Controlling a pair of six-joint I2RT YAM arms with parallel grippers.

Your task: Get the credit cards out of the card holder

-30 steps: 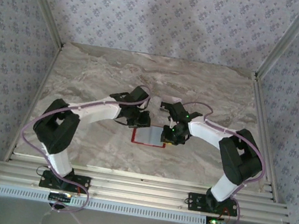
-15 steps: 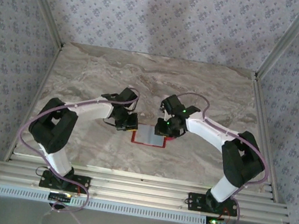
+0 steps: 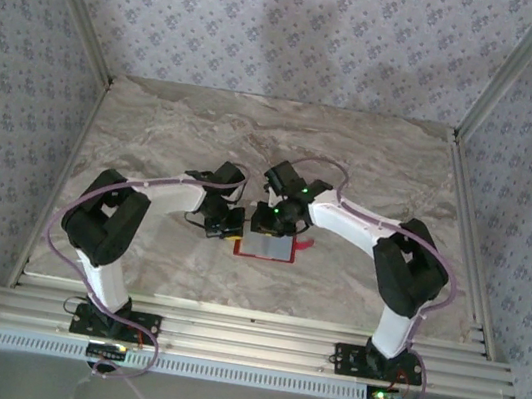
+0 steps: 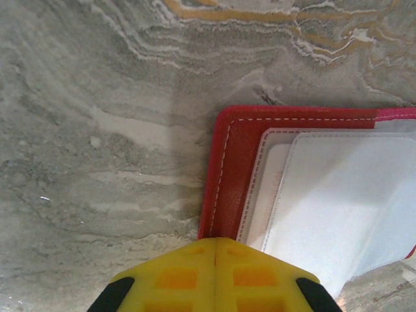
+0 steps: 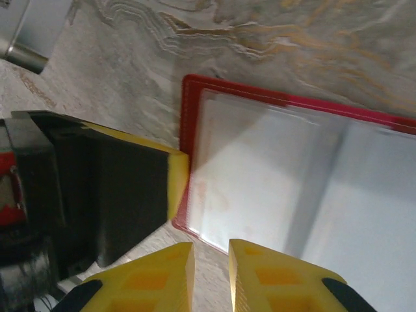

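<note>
The card holder (image 3: 268,249) lies open and flat on the marble table, red-rimmed with pale pockets facing up and a small red tab (image 3: 302,244) at its right. I cannot make out separate credit cards in the pale sleeves (image 4: 338,195). My left gripper (image 3: 231,228) is shut, its yellow tips (image 4: 216,242) meeting right over the holder's red left edge (image 4: 229,169) with nothing visible between them. My right gripper (image 3: 269,228) hangs over the holder's left part, and its fingers (image 5: 211,248) stand a narrow gap apart with bare table showing through. The left gripper's finger (image 5: 177,182) sits close beside that corner.
The marble table (image 3: 155,131) stretches wide behind and to both sides of the holder. Aluminium rails (image 3: 244,338) run along the near edge, and patterned walls close in the back and sides. The two grippers are close together at the holder's left end.
The left gripper slid left to the holder's left edge and closed. The right gripper moved left across the holder toward the left gripper, its narrow gap unchanged.
</note>
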